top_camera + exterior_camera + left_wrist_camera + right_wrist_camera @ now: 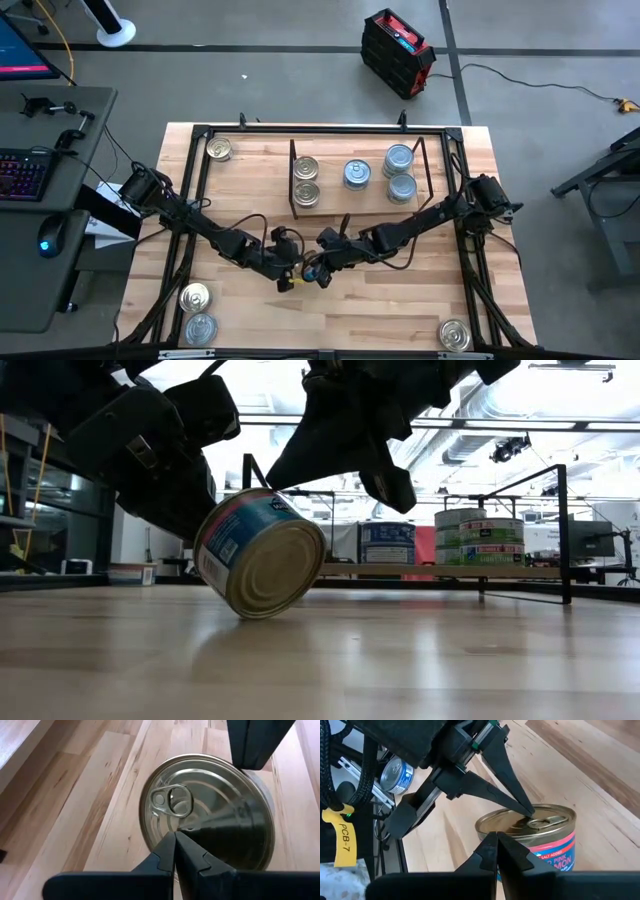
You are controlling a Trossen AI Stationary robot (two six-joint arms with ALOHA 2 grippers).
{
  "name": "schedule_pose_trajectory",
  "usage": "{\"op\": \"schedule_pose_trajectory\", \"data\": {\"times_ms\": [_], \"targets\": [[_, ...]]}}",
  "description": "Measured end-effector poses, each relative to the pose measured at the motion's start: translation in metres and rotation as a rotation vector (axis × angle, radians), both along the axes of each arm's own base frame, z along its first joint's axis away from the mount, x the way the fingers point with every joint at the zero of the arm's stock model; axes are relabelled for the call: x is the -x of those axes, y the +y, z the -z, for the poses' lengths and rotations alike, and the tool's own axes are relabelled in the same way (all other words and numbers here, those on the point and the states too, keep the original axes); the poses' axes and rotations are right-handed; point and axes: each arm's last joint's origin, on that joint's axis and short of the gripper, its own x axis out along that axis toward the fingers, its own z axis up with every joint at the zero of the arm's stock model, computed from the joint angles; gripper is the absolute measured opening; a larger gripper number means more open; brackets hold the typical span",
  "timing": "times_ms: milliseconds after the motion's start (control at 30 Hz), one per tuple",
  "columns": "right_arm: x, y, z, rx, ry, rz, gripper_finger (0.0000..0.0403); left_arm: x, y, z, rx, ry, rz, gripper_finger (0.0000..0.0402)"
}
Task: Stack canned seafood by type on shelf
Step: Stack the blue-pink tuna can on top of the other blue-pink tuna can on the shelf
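A gold-lidded can with a teal and pink salmon label (262, 553) stands tilted mid-table, between my two grippers. My left gripper (175, 835) comes from the table's left, shut, with its tips on the can's lid. My right gripper (497, 837) comes from the right, shut, at the lid's rim. In the high view the two grippers, left (298, 272) and right (322, 267), meet over the can. Behind them the shelf (330, 208) carries two gold-lidded cans (306, 180) and three silver-blue ones (399, 172). My left gripper presses its shut fingertips on the can's lid (186, 822), just beside the pull tab (170, 801), slanting down from the table's left. The can is tilted, lid toward this gripper, and rests on the lower edge of its base (243, 610). My right gripper touches the lid's rim (246, 770) with its shut fingertips, on the side away from the left arm. It slants down from the table's right. In its own wrist view the fingers (487, 851) cover the exact spot.
Loose cans lie at the table's far left (219, 150), near left (197, 312) and near right (455, 333). The shelf's black brackets (292, 178) stand at its two ends. Bare wood lies in front of the shelf and near the front edge.
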Motion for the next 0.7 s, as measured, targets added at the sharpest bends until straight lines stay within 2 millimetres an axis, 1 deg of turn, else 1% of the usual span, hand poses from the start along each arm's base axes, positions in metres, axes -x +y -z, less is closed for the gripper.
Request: {"op": "schedule_pose_trajectory", "data": {"times_ms": [400, 633, 700], "targets": [[-0.005, -0.016, 0.0, 0.021, -0.006, 0.059, 0.0, 0.0, 0.0, 0.0, 0.034, -0.007, -0.031, 0.0], [-0.005, -0.017, -0.001, 0.061, -0.012, 0.028, 0.0, 0.001, 0.001, 0.001, 0.013, 0.01, -0.022, 0.0], [-0.004, -0.018, -0.006, 0.089, -0.024, 0.002, 0.0, 0.004, 0.002, 0.001, 0.006, 0.05, -0.021, 0.0]]}}
